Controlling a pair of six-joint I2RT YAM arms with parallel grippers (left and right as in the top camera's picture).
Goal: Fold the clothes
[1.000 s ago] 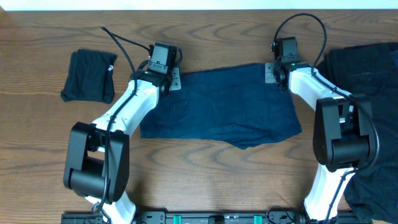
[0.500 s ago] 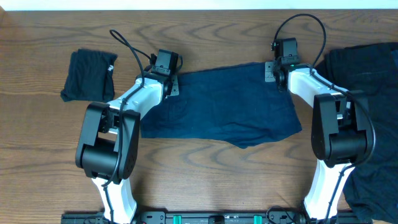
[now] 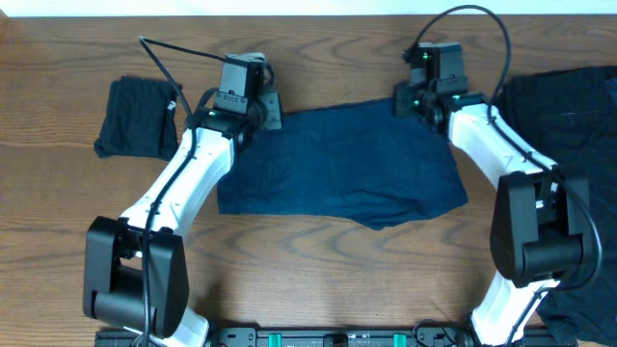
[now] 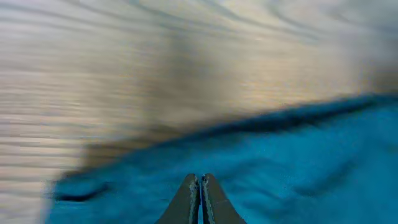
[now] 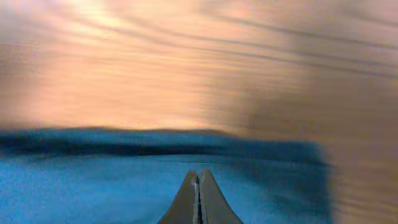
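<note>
Navy shorts (image 3: 347, 159) lie flat at frame centre, not yet folded. The left gripper (image 3: 268, 108) and right gripper (image 3: 403, 99) are clenched at their upper corners, grasp unclear. A black piece (image 3: 138, 118) sits folded upper left, and a dark pile (image 3: 569, 106) waits at right.

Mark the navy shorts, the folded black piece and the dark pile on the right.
navy shorts (image 3: 347, 164): overhead view, middle of the cloth.
folded black piece (image 3: 138, 119): overhead view, its centre.
dark pile (image 3: 564, 106): overhead view, its upper part.
</note>
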